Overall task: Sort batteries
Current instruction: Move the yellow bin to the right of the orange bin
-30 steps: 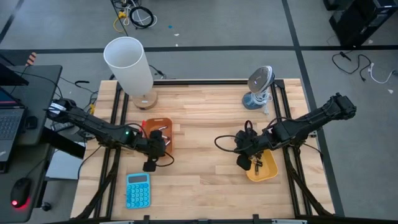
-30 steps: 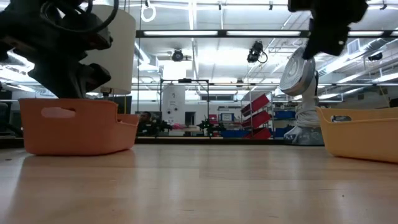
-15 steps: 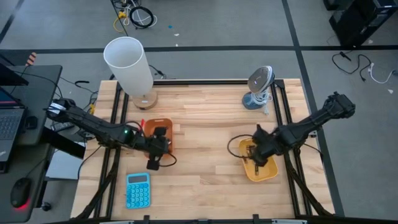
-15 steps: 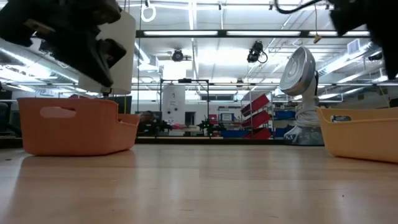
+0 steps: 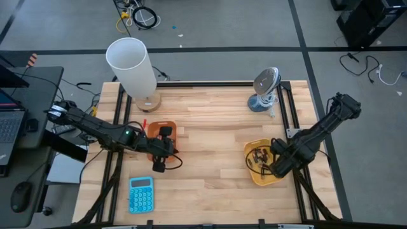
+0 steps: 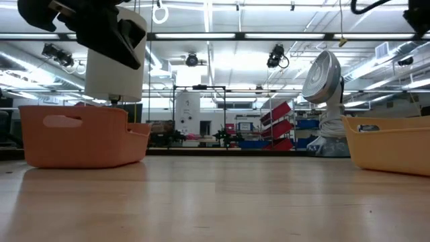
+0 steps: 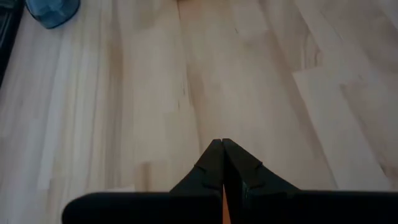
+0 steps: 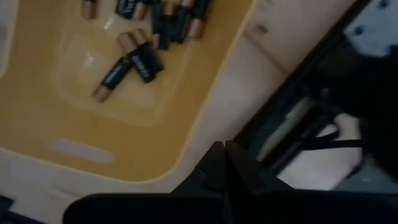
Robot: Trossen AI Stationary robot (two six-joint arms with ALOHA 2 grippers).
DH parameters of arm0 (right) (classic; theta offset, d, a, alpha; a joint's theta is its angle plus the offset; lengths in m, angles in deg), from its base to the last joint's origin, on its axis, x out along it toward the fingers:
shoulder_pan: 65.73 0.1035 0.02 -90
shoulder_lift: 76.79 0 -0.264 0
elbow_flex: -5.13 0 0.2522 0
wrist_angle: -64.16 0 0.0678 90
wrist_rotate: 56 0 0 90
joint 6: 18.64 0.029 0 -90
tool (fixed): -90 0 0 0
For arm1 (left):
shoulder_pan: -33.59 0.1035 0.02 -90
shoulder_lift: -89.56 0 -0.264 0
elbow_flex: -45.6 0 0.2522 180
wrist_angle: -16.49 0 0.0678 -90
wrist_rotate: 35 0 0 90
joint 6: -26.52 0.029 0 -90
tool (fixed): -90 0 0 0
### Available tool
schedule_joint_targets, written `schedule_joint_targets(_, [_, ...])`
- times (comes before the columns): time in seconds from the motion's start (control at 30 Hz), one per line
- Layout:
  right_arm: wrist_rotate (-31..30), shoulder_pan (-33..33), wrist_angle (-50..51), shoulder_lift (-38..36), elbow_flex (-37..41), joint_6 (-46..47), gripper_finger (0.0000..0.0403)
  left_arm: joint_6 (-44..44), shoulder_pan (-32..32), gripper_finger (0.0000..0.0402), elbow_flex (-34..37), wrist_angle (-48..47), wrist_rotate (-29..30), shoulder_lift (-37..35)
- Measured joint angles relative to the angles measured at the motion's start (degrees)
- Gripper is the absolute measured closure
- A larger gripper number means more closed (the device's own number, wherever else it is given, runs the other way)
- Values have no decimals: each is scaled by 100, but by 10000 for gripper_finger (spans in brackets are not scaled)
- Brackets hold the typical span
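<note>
Left gripper (image 5: 159, 166) jaws closed, empty, near side of orange tray (image 5: 166, 129). Right gripper (image 5: 277, 170) closed, empty, over yellow tray's (image 5: 278, 179) right edge; batteries (image 5: 258, 158) inside.

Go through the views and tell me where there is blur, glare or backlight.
Low view: bright ceiling lights backlight the scene, the arm at top left a dark silhouette above the orange tray. Right wrist view: soft motion blur over the batteries in the yellow tray. Left wrist view: the shut left tool looks sharp, the table slightly soft. High view: even light, no glare.

Warehouse-like lab — storage racks (image 6: 279, 121), strip lights (image 6: 222, 35).
</note>
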Motion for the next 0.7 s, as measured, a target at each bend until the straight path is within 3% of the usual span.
schedule_joint_targets(0.43, [430, 1095, -1952, 4, 1115, 1376, 403, -111, -348, 401, 0, -134, 271, 0])
schedule_joint_targets(0.7, [-416, 1284, -3500, 4, 1481, 1637, 403, -118, -526, 401, 0, -120, 399, 0])
